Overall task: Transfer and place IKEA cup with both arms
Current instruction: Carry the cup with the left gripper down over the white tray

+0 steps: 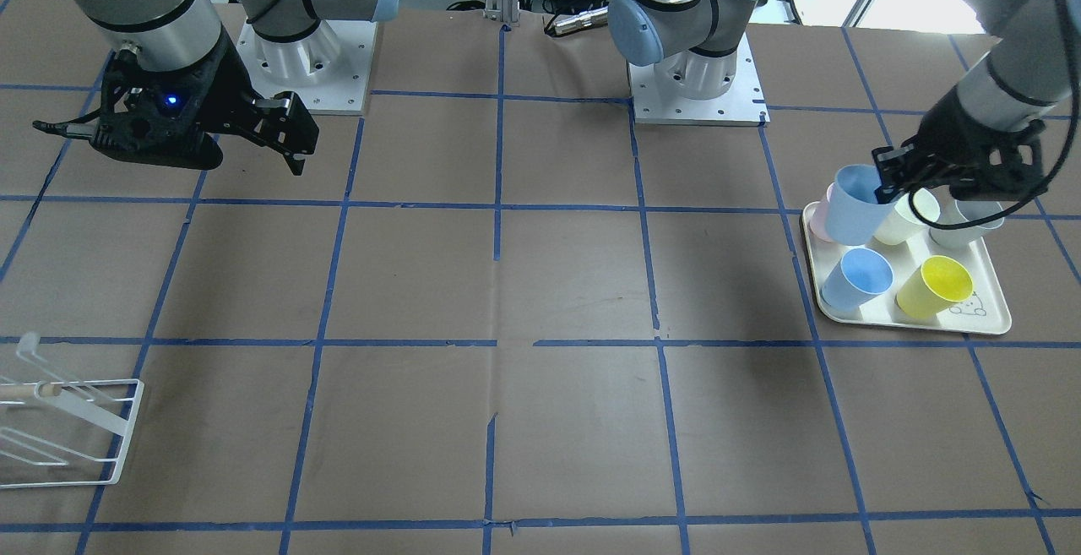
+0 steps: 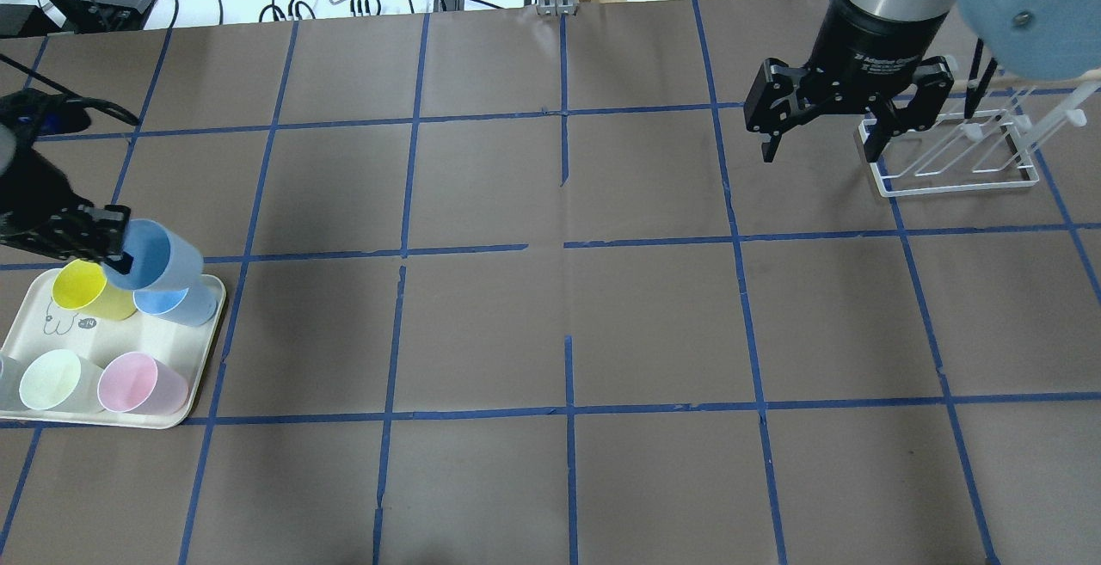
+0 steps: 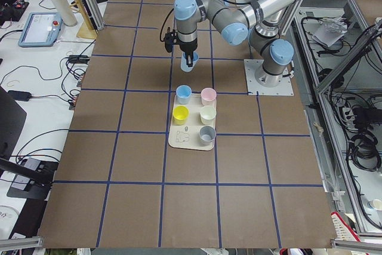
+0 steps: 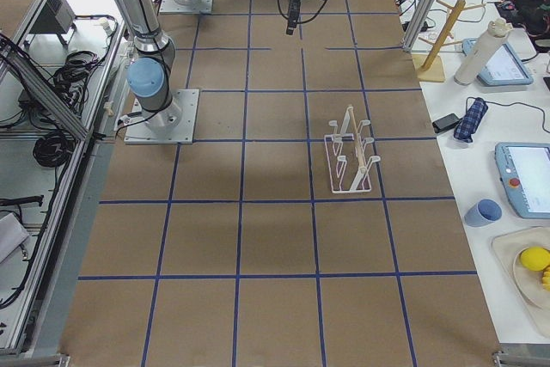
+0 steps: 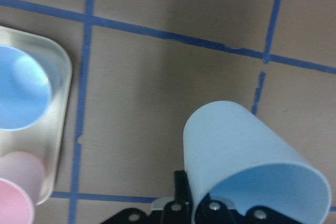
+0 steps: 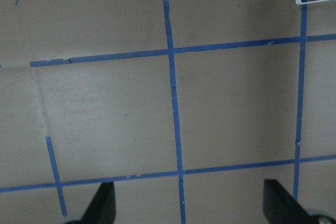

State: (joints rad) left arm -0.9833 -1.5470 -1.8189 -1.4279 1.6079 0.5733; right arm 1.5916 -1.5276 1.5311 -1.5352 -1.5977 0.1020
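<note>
My left gripper (image 2: 116, 248) is shut on the rim of the pale icy-blue IKEA cup (image 2: 161, 255). It holds the cup tilted in the air above the far edge of the cream tray (image 2: 205, 350). The cup also shows in the front-facing view (image 1: 855, 204) and in the left wrist view (image 5: 247, 156), its mouth toward the camera. My right gripper (image 2: 820, 152) is open and empty, hovering near the white wire rack (image 2: 955, 156) at the far right. Its fingertips (image 6: 102, 205) stand wide apart over bare paper.
The tray holds a deeper blue cup (image 2: 176, 301), a yellow cup (image 2: 79, 288), a pale green cup (image 2: 50, 380), a pink cup (image 2: 138, 383) and a grey cup (image 1: 963, 230). Brown paper with a blue tape grid covers the table between tray and rack.
</note>
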